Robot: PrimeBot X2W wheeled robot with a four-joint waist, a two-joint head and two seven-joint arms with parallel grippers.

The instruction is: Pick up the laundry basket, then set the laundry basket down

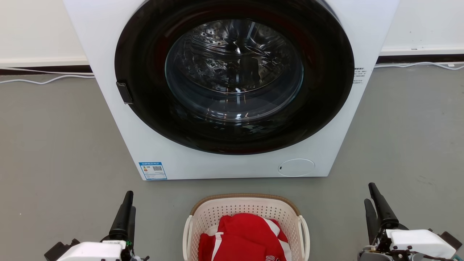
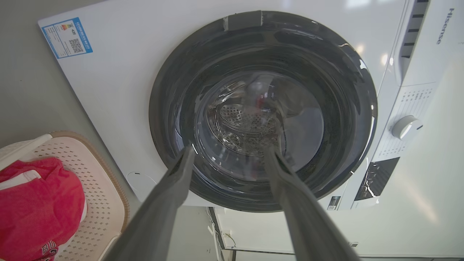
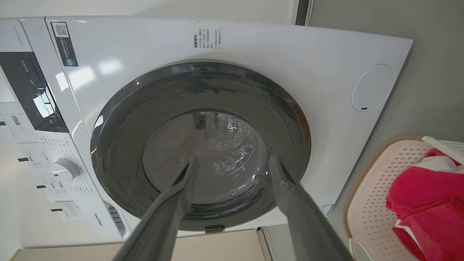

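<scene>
1. The left gripper (image 1: 127, 206) is seen at the lower left, well apart from the basket. Its two fingers are spread wide and nothing is held between them. In the left wrist view they are aimed at the washing machine's door rather than at a handle.
2. The laundry basket (image 1: 246, 208) is found at the bottom centre, on the grey floor (image 1: 54, 145), just in front of the washing machine (image 1: 181, 159) and between the two grippers. It is probably placed there for loading.
3. A red garment (image 1: 246, 235) with white trim is piled inside the basket, below the brown rim.
4. A white loop handle is carried on the left side (image 1: 187, 235) and another on the right side (image 1: 305, 232). It is judged that one is meant for each gripper, which would explain an arm being kept on either flank.
5. The right gripper (image 1: 369, 194) is seen at the lower right, also well apart from the basket. Its fingers are parted and empty.
6. The pick-up is judged not yet begun. Both grippers would need to be brought inward to the handles and raised evenly, or the basket could tilt.
</scene>
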